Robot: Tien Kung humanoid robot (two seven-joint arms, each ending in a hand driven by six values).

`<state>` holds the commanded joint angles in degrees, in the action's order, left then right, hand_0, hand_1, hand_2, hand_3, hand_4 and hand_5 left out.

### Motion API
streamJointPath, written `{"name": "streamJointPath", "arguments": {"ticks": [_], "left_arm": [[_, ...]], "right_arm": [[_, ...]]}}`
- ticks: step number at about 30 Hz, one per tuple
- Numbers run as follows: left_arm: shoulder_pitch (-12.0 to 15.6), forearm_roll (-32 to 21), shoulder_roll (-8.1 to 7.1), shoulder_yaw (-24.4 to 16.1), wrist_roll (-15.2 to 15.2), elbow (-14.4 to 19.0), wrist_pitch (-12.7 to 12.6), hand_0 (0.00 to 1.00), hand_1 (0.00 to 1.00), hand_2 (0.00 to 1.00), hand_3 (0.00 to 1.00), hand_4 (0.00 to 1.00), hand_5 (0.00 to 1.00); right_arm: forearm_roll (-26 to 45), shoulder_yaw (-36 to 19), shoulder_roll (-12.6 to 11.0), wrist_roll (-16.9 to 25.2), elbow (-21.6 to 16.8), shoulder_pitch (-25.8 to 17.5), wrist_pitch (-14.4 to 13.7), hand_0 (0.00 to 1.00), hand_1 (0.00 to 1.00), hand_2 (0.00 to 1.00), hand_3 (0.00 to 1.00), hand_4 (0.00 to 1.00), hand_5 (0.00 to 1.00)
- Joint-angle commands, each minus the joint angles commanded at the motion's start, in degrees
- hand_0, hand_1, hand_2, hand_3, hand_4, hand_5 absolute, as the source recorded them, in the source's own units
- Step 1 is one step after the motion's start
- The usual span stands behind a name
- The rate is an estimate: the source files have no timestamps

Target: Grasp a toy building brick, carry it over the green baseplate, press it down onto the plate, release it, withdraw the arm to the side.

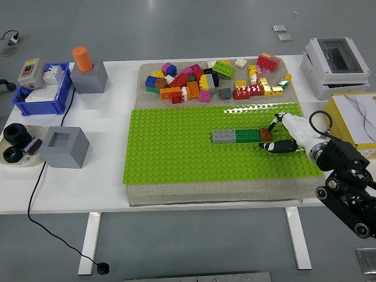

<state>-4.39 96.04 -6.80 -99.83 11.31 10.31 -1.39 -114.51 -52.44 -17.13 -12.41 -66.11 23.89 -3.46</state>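
The green baseplate (176, 153) lies on a grey mat at the table's middle. A row of a grey brick (224, 136), a green brick (247, 136) and a small brown brick (265, 134) sits on the plate. My right hand (271, 136) reaches in from the right, right at the brown brick's right end. One white finger (276, 121) is just behind the brick and a black-tipped thumb (271, 146) just in front of it, spread and not clamped on it. A pile of loose bricks (205, 79) lies on the mat behind the plate.
A grey block (66, 146) and a dish of black parts (17, 145) stand at the left. A blue bin (42, 89) and a grey holder with an orange cylinder (87, 69) are at the back left. A white box (338, 66) and a yellow box (355, 114) stand at the right.
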Motion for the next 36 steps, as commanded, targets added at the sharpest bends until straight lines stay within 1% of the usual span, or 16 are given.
{"name": "streamJointPath", "arguments": {"ticks": [16,19,23,24,27,29,30,32,35,36], "left_arm": [[0.0,0.0,0.09,0.0,0.0,0.0,0.0,0.656,0.641,0.602,0.620,0.692,0.246],[0.0,0.0,0.09,-0.1,0.0,0.0,0.0,0.656,0.641,0.605,0.620,0.693,0.246],[0.1,0.1,0.08,-0.2,0.1,0.0,0.0,0.656,0.641,0.605,0.620,0.693,0.246],[0.1,0.1,0.09,-0.2,0.1,0.0,0.0,0.656,0.641,0.606,0.620,0.693,0.247],[0.1,0.1,0.12,-0.2,0.0,0.0,0.0,0.656,0.641,0.606,0.620,0.693,0.247],[0.2,0.1,0.14,-0.2,0.0,0.0,0.0,0.656,0.641,0.606,0.620,0.693,0.247],[0.2,0.2,0.14,-0.2,0.0,0.0,0.0,0.656,0.641,0.609,0.620,0.693,0.247],[0.2,0.1,0.15,-0.3,0.0,0.0,0.0,0.656,0.641,0.609,0.620,0.693,0.247],[0.3,0.2,0.17,-0.4,0.0,0.0,0.0,0.656,0.641,0.609,0.620,0.693,0.247],[0.3,0.2,0.16,-0.4,0.0,0.0,0.0,0.656,0.641,0.610,0.619,0.692,0.247]], "right_arm": [[-0.2,0.5,0.8,-0.1,0.7,0.0,-0.1,0.814,0.863,0.914,0.595,0.860,0.449],[-0.3,0.3,0.6,-0.2,0.1,-0.1,-0.1,0.813,0.862,0.914,0.597,0.859,0.451],[-0.7,-0.1,-0.3,-0.4,-2.3,-0.5,-0.5,0.813,0.862,0.914,0.597,0.859,0.451],[-0.6,-0.4,-0.5,-0.3,-3.2,-0.7,-0.8,0.811,0.862,0.913,0.622,0.856,0.448],[0.1,-1.3,-1.1,0.3,-5.4,-1.3,-2.0,0.811,0.862,0.913,0.622,0.856,0.448],[1.1,-2.4,-1.6,1.1,-7.0,-2.0,-3.5,0.811,0.862,0.913,0.622,0.856,0.448],[1.6,-3.3,-1.9,1.6,-7.7,-2.4,-4.4,0.785,0.839,0.897,0.643,0.835,0.409],[2.0,-5.4,-2.5,2.1,-8.4,-3.7,-5.7,0.785,0.839,0.897,0.643,0.835,0.409],[0.6,-9.1,-3.6,1.7,-8.2,-5.8,-6.0,0.785,0.839,0.897,0.643,0.835,0.409],[-0.3,-10.2,-3.9,1.4,-8.2,-6.4,-5.9,0.753,0.808,0.861,0.661,0.699,0.193]]}}
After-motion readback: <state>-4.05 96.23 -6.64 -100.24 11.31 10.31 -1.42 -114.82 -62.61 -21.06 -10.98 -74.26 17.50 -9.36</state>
